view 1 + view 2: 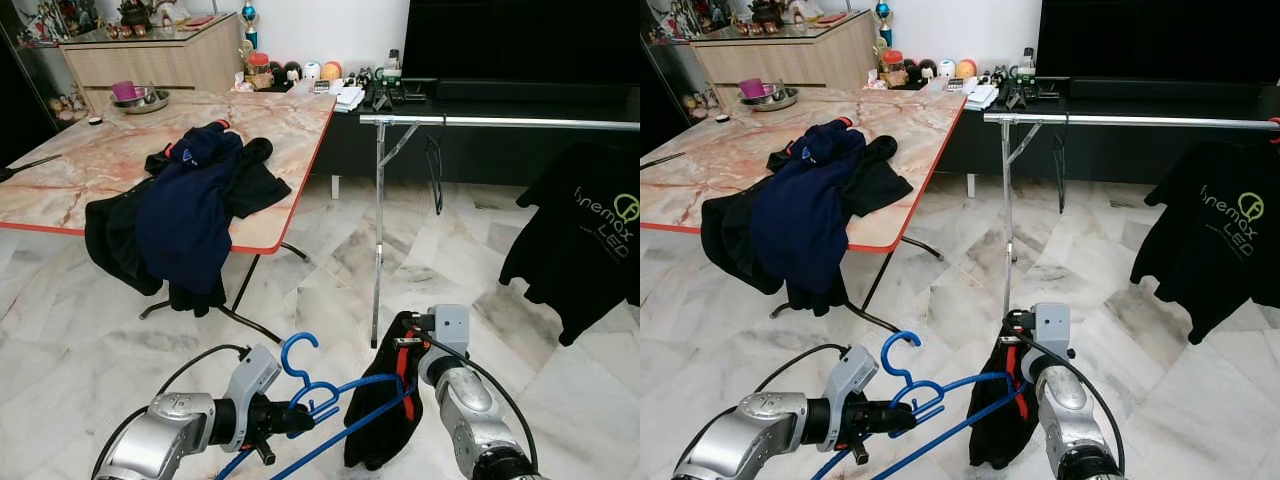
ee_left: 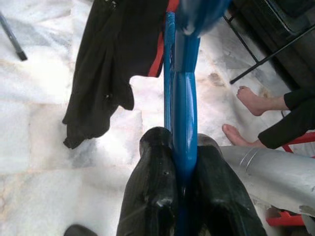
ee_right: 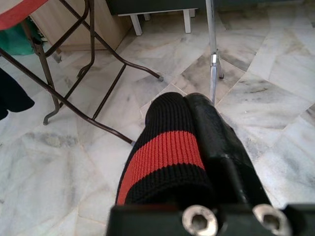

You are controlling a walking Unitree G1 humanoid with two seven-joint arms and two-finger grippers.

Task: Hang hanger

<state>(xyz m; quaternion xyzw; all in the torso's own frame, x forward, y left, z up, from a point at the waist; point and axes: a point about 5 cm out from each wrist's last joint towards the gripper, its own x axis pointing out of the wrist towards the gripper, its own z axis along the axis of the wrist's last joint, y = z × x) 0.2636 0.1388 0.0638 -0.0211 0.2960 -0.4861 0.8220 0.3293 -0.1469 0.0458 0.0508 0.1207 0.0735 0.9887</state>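
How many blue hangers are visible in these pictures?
1. The blue hanger is low in front of the robot, gripped by the left pincer, with a black garment in the right one. More may be hidden under the clothes on the table.

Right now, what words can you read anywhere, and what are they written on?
"finemax LED", roughly; the small letters are blurry: printed beside a green round logo on the black T-shirt hanging from the clothes rail.
Packets and jars on the far cabinet: too small to read.
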